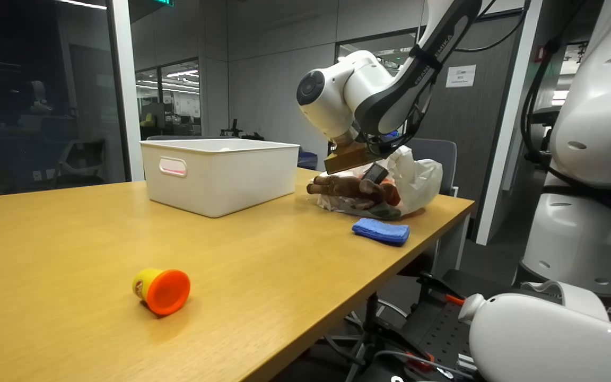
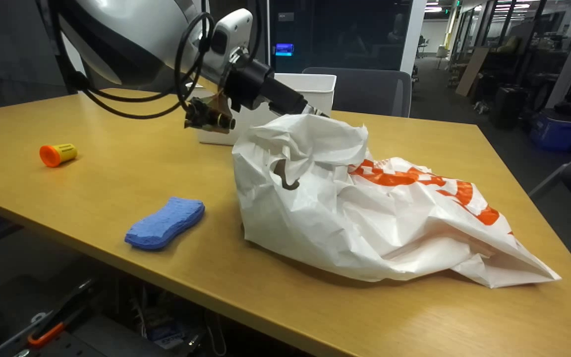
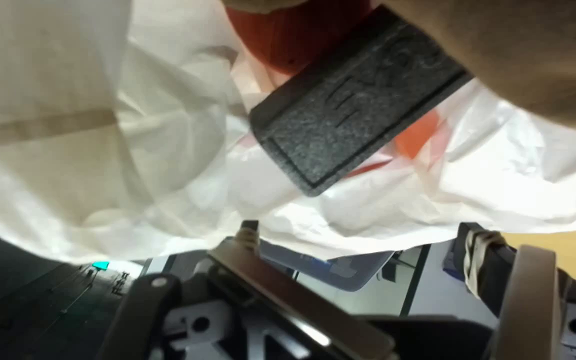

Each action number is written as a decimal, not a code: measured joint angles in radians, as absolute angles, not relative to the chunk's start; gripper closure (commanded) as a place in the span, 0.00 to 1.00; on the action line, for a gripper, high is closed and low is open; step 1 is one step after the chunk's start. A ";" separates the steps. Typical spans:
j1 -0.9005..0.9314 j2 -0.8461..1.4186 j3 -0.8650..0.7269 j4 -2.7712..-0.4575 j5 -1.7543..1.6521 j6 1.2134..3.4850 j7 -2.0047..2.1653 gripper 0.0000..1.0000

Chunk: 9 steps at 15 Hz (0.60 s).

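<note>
My gripper (image 3: 360, 232) is open, with its fingers wide apart and nothing between them. In an exterior view its tips (image 2: 319, 112) are at the upper edge of a crumpled white plastic bag (image 2: 325, 213) with orange print; whether they touch it is unclear. The bag lies on its side and its mouth shows in the wrist view (image 3: 178, 175). In it lies a dark grey felt block (image 3: 358, 110), like an eraser, against an orange object (image 3: 288, 35). A brown soft thing (image 3: 533, 60) is beside the block; it looks like a plush toy in an exterior view (image 1: 348, 188).
A white bin (image 1: 231, 180) stands on the wooden table (image 1: 242, 254) near the bag. A folded blue cloth or sponge (image 2: 165, 223) lies near the table edge. A yellow tub with an orange lid (image 1: 165, 292) lies on its side. Chairs (image 2: 365, 91) stand around the table.
</note>
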<state>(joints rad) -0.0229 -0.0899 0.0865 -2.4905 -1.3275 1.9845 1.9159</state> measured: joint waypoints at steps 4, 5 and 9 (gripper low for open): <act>0.030 -0.147 0.087 -2.504 -1.185 2.165 1.819 0.00; 0.054 -0.170 0.092 -2.512 -1.133 2.198 1.784 0.00; 0.153 -0.256 0.134 -2.550 -0.914 2.305 1.647 0.00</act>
